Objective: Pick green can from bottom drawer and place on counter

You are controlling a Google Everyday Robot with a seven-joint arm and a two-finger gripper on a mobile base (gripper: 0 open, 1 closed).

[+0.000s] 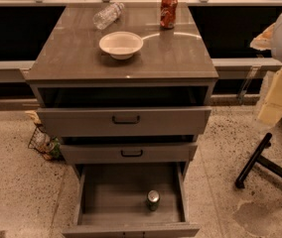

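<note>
1. The green can [153, 200] stands upright in the bottom drawer [111, 197], right of centre. The drawer is pulled out, which leaves the can open to a reach from above.
2. The desk [71, 58] carries a white bowl [121, 44], a plastic bottle [108, 15] lying on its side and a red can [169, 11]. Its bare front looks the likeliest landing spot.
3. The gripper is in view at the right edge, and it is open. The pick seems not yet begun.
</note>
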